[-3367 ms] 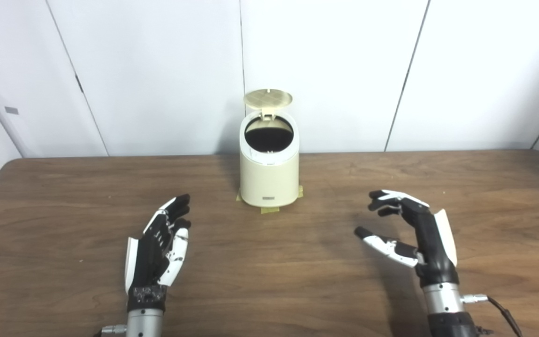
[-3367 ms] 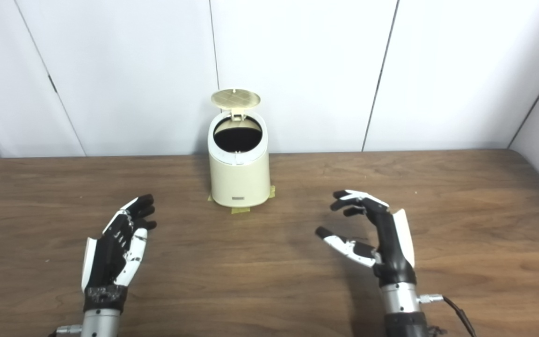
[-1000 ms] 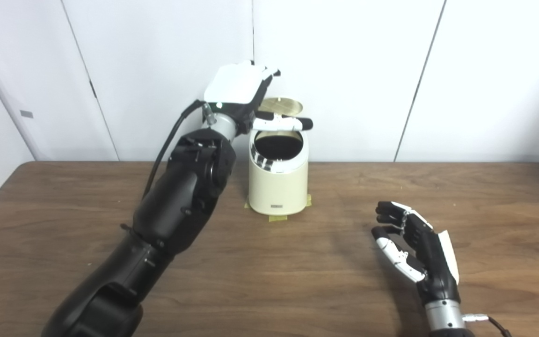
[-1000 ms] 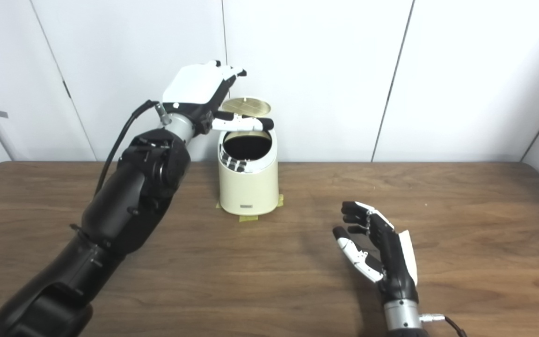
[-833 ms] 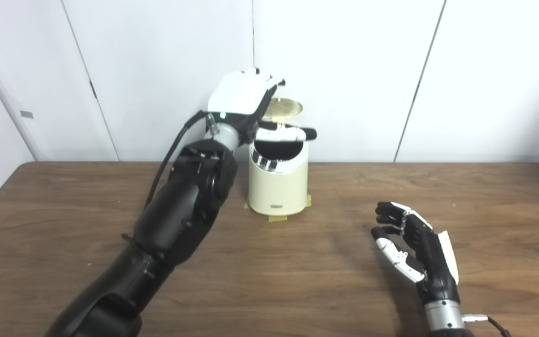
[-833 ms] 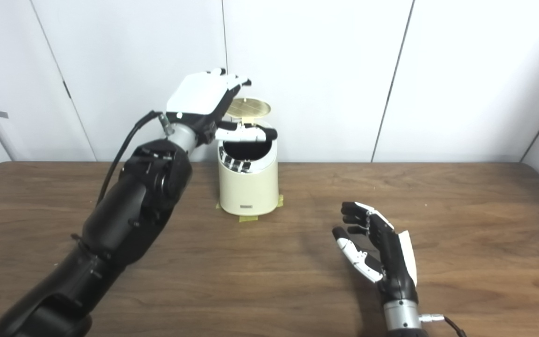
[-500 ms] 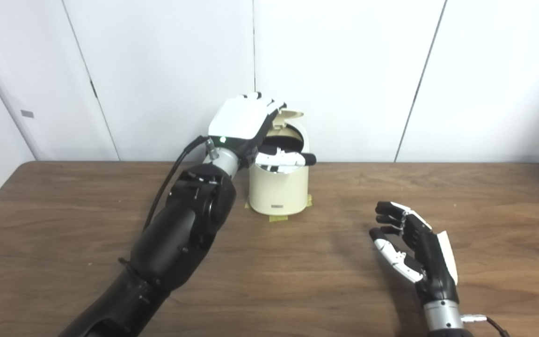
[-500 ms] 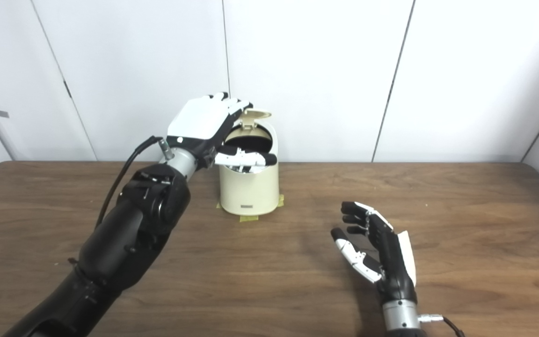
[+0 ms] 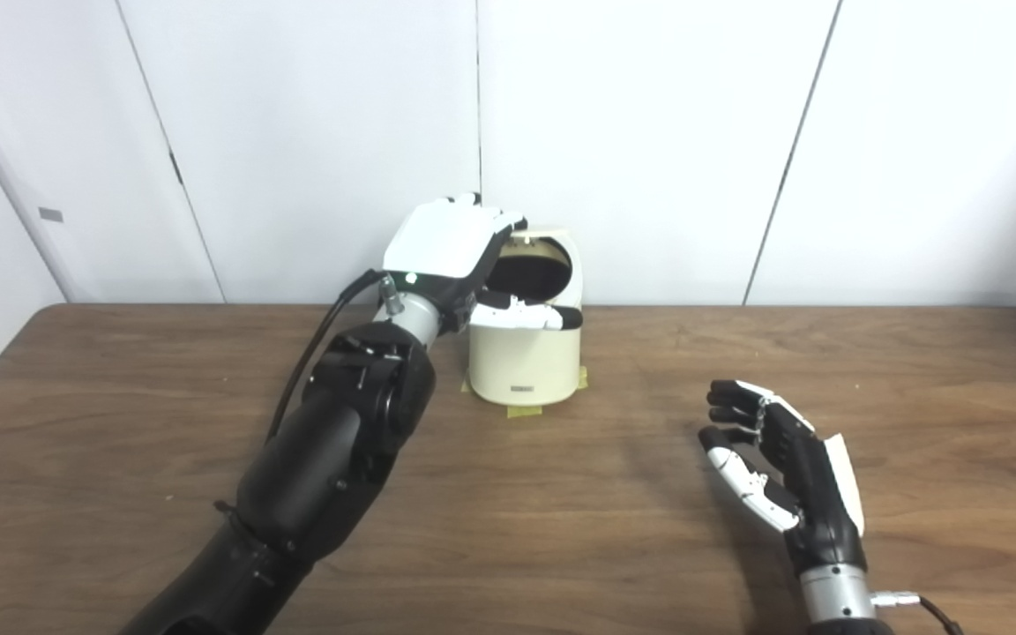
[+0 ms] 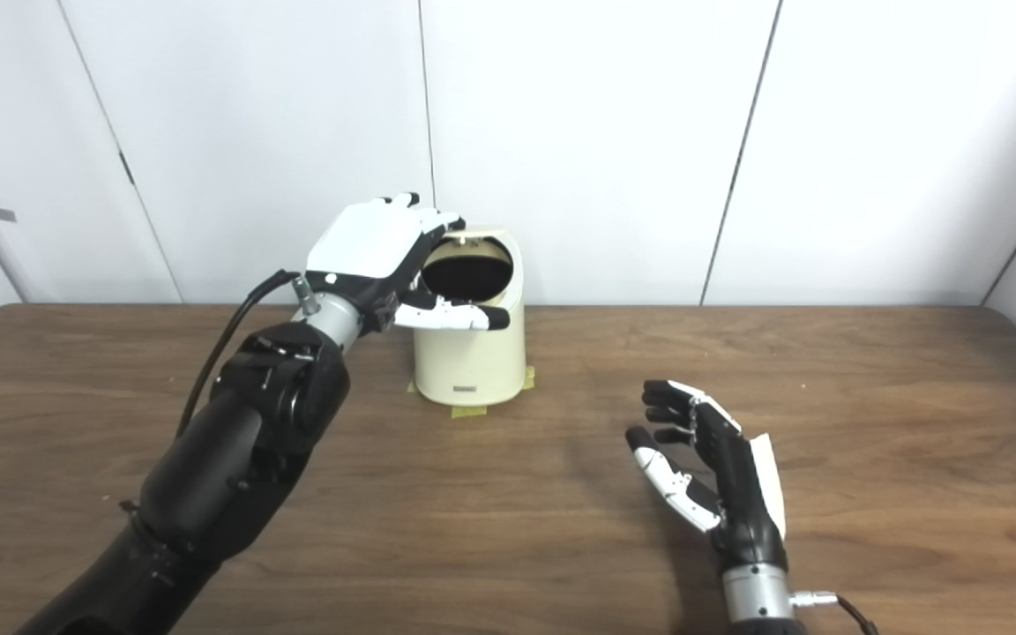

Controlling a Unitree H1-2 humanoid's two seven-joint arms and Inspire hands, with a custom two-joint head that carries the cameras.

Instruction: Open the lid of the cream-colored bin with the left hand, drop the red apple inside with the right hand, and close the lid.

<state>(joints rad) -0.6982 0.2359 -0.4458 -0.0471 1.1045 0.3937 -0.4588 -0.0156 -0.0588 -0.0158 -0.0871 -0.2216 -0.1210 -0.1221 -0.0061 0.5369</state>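
Note:
The cream-colored bin (image 9: 524,362) stands at the back middle of the wooden table (image 9: 561,520), close to the wall. Its round lid (image 9: 547,234) leans forward over the mouth, part-way down, and the dark inside still shows beneath it. My left hand (image 9: 448,240) lies palm-down on the bin's top left with its fingertips on the lid and its thumb (image 10: 451,317) across the front rim; it holds nothing. My right hand (image 10: 713,476) hovers open over the table at the front right, empty. No red apple shows in either view.
Yellow tape (image 9: 521,410) sticks out from under the bin's base. White wall panels (image 9: 649,132) rise right behind it. A black cable (image 9: 318,313) runs from my left wrist along the forearm.
My left hand rose from the table to the upright lid, then came down with it; the lid has tipped forward over the mouth. The right hand has barely moved.

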